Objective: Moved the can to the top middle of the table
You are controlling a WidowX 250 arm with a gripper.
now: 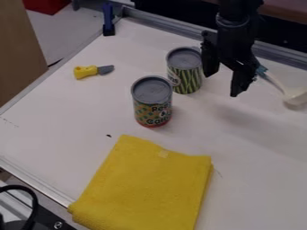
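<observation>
Black two-finger gripper (221,84) hangs in upper right of frame, pointing down, fingers spread apart, nothing between them, so released. Green-bean can (187,80) stands upright just left of the left-side finger, upper middle of frame; contact between the two can't be told. Second can, the orange-and-green-labelled food can (152,104), also upright, nearer the camera and a bit left, just above frame centre; its right edge overlaps the first can in view, touching or not is unclear. Can't tell which of the two is the task's one. Toy knife (87,72), yellow handle, grey blade, lies flat at upper left, blade pointing right. Folded yellow cloth (146,184) lies flat at lower middle. Pale spoon-like utensil (294,96) with a blue part lies at right edge, behind and right of the gripper. Blue-and-black object (108,20) at top left by the metal rail (162,20) bordering the white table (54,130).
</observation>
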